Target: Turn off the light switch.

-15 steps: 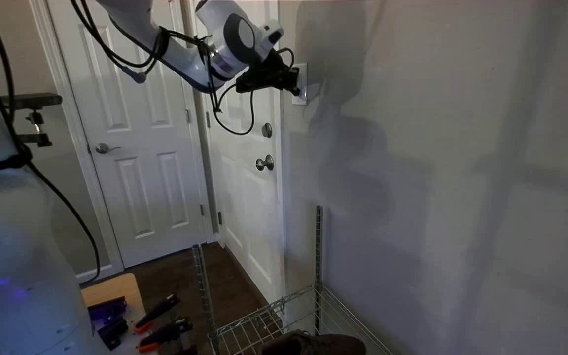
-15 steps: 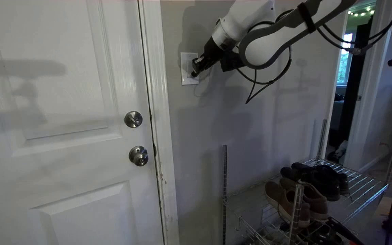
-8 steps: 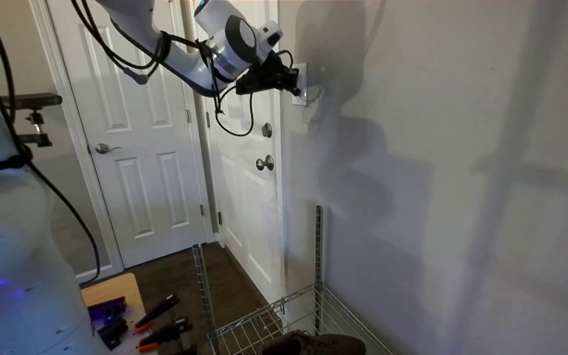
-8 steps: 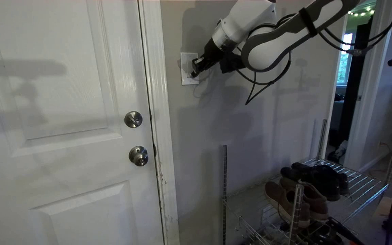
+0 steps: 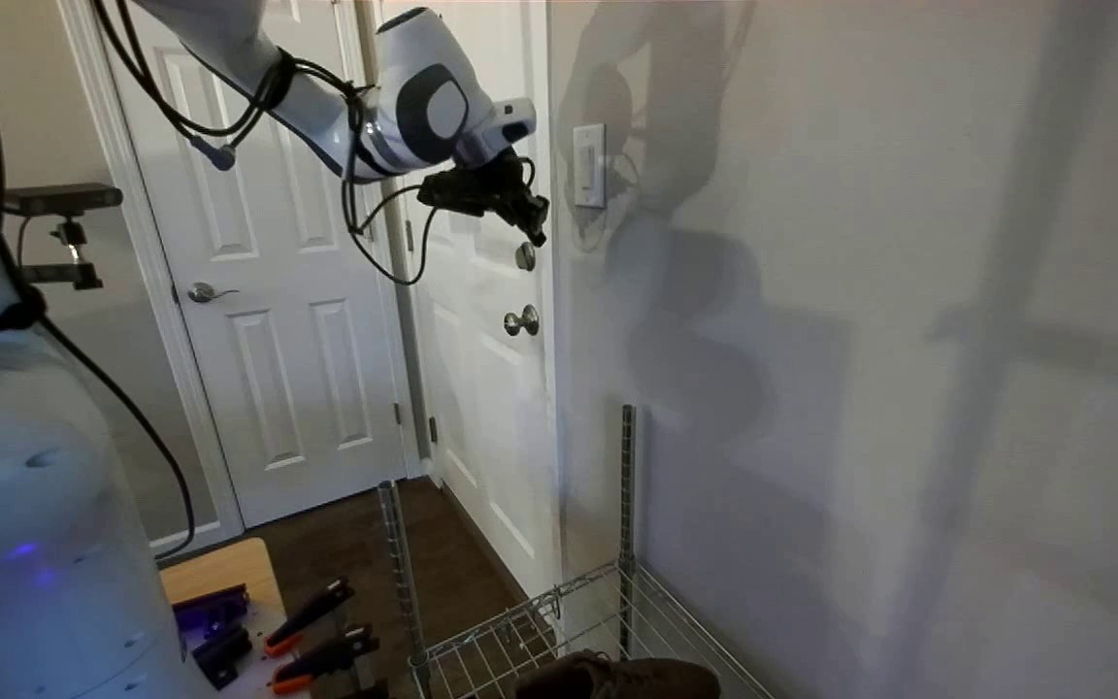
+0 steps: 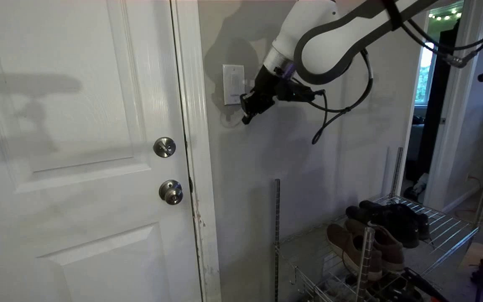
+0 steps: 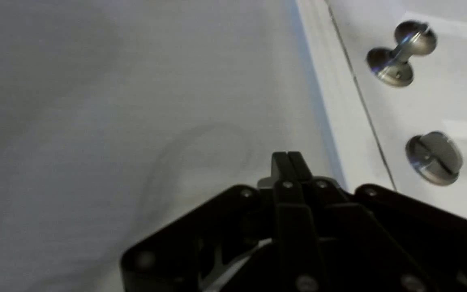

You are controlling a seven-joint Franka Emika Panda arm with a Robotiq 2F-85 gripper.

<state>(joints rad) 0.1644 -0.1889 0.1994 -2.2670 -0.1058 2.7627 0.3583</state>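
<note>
The light switch (image 5: 589,165) is a white upright plate on the wall right of the door frame, with its rocker fully in sight. It also shows in an exterior view (image 6: 233,84), where I cannot tell which way the rocker is tipped. My gripper (image 5: 539,238) is off the wall, lower than the switch and tilted down. In an exterior view its fingertips (image 6: 246,120) appear just below and right of the plate. In the wrist view the fingertips (image 7: 288,155) are together with nothing between them. The switch does not show clearly in the wrist view.
The white door (image 6: 99,126) carries a round knob (image 6: 170,192) and a deadbolt (image 6: 164,147) near the gripper's height. A wire rack (image 6: 447,226) with metal posts and several shoes (image 6: 386,224) stands below. Cables (image 5: 413,277) hang from the arm.
My gripper was at the switch plate, covering part of it. It has moved back from the wall and down, and its fingers point lower. The whole plate is uncovered now.
</note>
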